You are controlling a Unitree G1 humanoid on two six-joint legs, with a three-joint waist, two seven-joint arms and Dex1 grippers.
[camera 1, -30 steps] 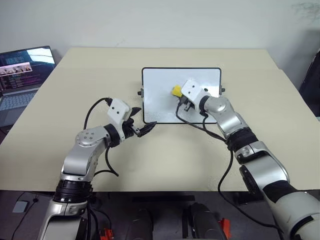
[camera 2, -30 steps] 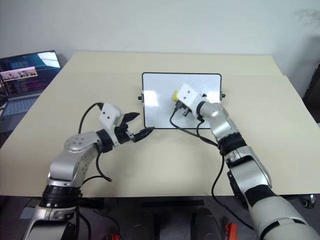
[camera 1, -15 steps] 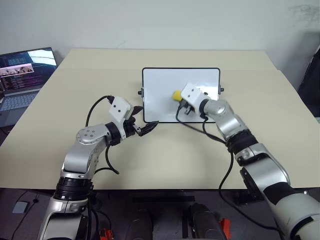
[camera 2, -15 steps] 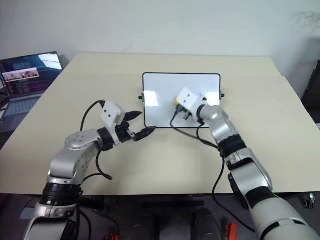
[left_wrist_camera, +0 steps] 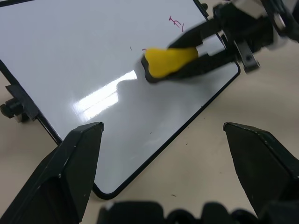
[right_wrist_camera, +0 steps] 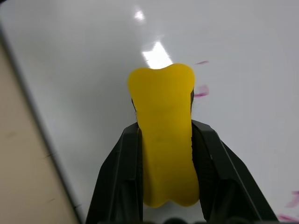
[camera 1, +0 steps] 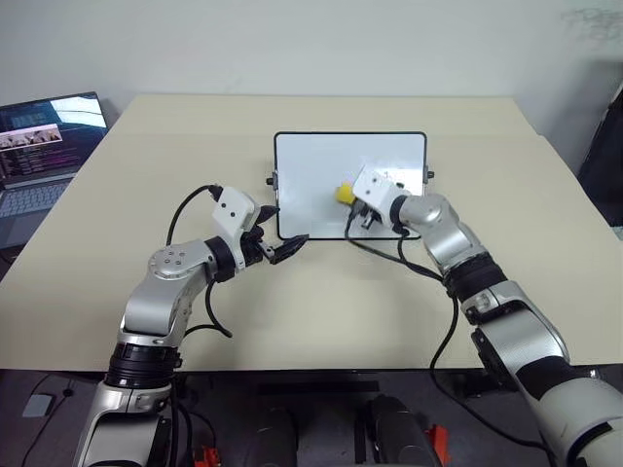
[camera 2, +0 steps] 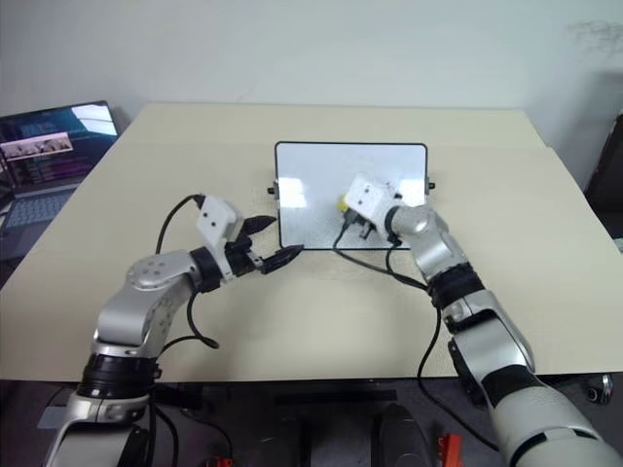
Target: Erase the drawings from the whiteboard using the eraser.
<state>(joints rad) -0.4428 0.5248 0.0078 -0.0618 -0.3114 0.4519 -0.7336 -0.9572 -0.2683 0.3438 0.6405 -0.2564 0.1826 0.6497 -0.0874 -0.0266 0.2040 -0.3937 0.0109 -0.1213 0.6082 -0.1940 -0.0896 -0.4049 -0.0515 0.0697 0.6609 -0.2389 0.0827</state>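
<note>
1. The eraser [right_wrist_camera: 164, 140], a yellow block with a black underside, is being pinched between the two black fingers of the right claw [camera 1: 362, 206] and is pressing on the whiteboard [camera 1: 311, 165], around its middle.
2. The whiteboard is lying flat near the centre of the beige surface [camera 1: 321, 292], its black frame and side knobs showing.
3. Faint red drawings [left_wrist_camera: 176, 21] are sitting on the white face just beside the eraser, with small red specks [right_wrist_camera: 202, 90] next to its yellow tip.
4. The left claw [camera 1: 280, 250] is hovering with its fingers spread wide, by the near-left corner of the board, gripping nothing.
5. A laptop [camera 1: 44, 146] is standing open at the far left edge, well apart from the board.
</note>
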